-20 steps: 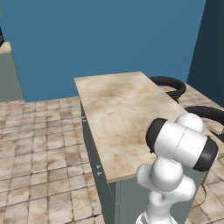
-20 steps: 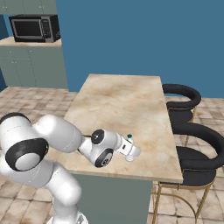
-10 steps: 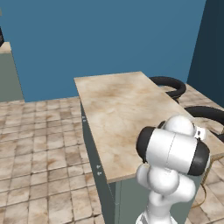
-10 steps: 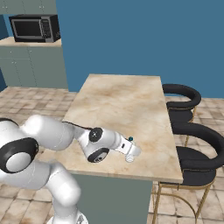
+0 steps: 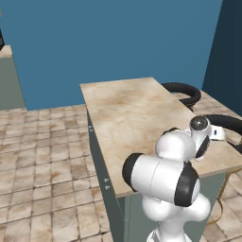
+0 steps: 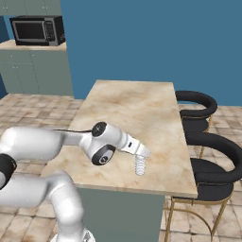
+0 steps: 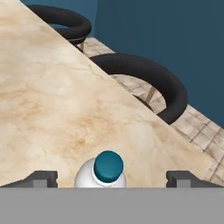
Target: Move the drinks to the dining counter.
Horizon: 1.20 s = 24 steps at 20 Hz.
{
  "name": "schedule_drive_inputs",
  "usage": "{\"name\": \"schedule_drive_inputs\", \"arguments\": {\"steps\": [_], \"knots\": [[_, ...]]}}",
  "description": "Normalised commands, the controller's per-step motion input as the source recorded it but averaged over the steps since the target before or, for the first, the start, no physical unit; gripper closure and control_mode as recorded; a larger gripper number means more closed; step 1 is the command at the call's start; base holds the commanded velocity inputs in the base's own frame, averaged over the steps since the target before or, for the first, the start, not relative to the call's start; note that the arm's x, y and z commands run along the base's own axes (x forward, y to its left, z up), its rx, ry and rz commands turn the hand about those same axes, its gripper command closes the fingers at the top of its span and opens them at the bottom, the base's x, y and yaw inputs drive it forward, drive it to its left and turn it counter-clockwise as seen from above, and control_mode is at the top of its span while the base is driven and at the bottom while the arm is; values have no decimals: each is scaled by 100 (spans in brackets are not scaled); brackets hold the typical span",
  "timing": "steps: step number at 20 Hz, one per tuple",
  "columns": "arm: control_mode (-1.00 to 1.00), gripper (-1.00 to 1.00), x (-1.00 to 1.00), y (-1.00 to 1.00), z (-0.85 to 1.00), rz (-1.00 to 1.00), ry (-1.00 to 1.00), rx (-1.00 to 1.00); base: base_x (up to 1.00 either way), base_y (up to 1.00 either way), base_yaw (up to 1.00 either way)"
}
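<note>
One of the drinks, a clear ribbed water bottle (image 6: 140, 166) with a teal cap (image 7: 108, 166), stands upright on the dining counter (image 6: 132, 106), near its front right corner. My gripper (image 6: 142, 154) hangs just over the bottle's top. In the hand view the gripper (image 7: 112, 178) is open, its two dark fingertips (image 7: 42, 177) spread wide either side of the bottle and clear of it. In the left base view my own arm hides the bottle, and the hand (image 5: 218, 133) pokes out past the wrist above the counter (image 5: 125, 106).
Two black round stools (image 6: 194, 102) (image 6: 212, 171) stand along the counter's right side, close to the bottle. A microwave (image 6: 37, 30) sits on a worktop at the far left. Tiled floor surrounds the island, and most of the marble top (image 7: 52, 96) is bare.
The jaws have spread apart and let go of the water bottle, which stays standing on the counter. The arm's elbow has swung lower and to the left.
</note>
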Motion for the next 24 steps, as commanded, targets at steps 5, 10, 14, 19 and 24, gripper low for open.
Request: {"name": "schedule_drive_inputs", "arguments": {"steps": [5,10,14,19,24], "knots": [[-100,-100,-6,11,80,0,11,0,0,0,0],[-100,-100,-2,13,76,1,11,2,0,0,0],[-100,-100,-9,36,67,9,7,5,0,0,0],[-100,-100,-8,54,49,11,-2,5,0,0,0],[-100,-100,-1,64,27,9,-10,6,0,0,0]]}}
